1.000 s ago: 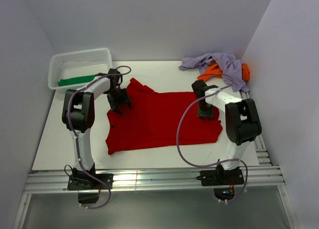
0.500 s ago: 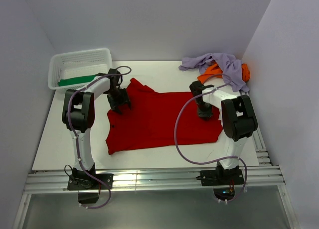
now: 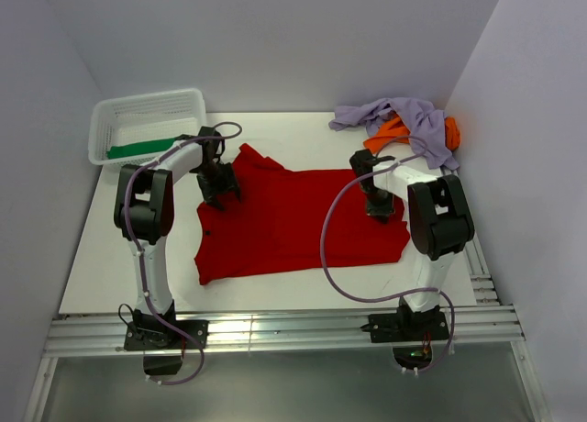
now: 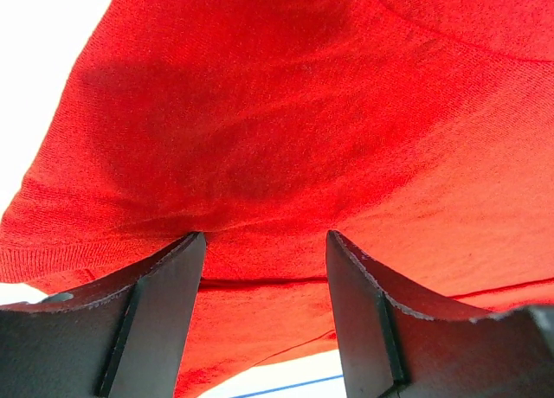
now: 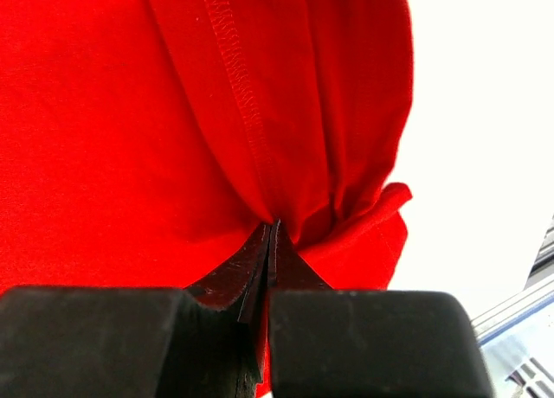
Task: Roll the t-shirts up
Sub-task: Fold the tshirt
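Observation:
A bright red t-shirt (image 3: 293,222) lies spread flat in the middle of the table. My left gripper (image 3: 218,189) stands open over the shirt's far left part. In the left wrist view the red cloth (image 4: 286,138) fills the gap between its fingers (image 4: 160,316), with a crease running across. My right gripper (image 3: 379,208) is at the shirt's right edge. Its jaws are shut, pinching a bunched fold of red cloth (image 5: 286,112) at the tips of the right gripper (image 5: 273,227). A green t-shirt (image 3: 139,149) lies in the basket. Lavender (image 3: 417,119) and orange (image 3: 396,133) t-shirts are heaped at the back right.
The white mesh basket (image 3: 147,105) stands at the back left corner. Grey walls close in the table on three sides. A metal rail (image 3: 275,330) runs along the near edge beside both arm bases.
My right gripper has closed its jaws on the red shirt's right edge and shifted slightly. The left gripper has stayed where it was, still open.

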`<action>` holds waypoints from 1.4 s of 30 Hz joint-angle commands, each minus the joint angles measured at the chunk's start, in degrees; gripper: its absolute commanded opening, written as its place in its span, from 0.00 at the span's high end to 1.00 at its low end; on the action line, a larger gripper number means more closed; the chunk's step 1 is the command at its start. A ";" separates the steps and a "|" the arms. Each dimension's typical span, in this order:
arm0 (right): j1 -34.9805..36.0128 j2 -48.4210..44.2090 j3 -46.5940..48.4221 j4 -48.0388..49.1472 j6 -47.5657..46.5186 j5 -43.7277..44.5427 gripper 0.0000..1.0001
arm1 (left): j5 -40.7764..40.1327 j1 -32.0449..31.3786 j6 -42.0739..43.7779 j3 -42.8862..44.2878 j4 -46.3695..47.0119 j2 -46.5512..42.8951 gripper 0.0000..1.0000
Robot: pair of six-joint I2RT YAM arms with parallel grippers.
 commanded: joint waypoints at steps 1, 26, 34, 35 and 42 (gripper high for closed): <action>-2.23 -1.29 1.69 -1.79 1.46 2.50 1.00 | -4.63 0.34 1.54 -5.29 14.71 11.40 0.35; -18.50 -1.56 13.63 -4.18 2.87 -3.29 0.59 | -4.10 0.52 1.72 -5.47 14.97 11.49 0.35; -16.05 3.61 20.57 1.19 -1.96 -10.51 0.49 | -4.28 0.52 2.16 -4.94 14.62 11.58 0.35; -15.00 4.32 21.28 1.63 -2.40 -10.16 0.45 | -4.19 0.52 2.16 -4.85 14.53 11.58 0.35; -10.51 10.74 28.48 5.14 -9.96 -7.88 0.41 | -4.19 0.52 2.33 -5.12 14.62 11.58 0.35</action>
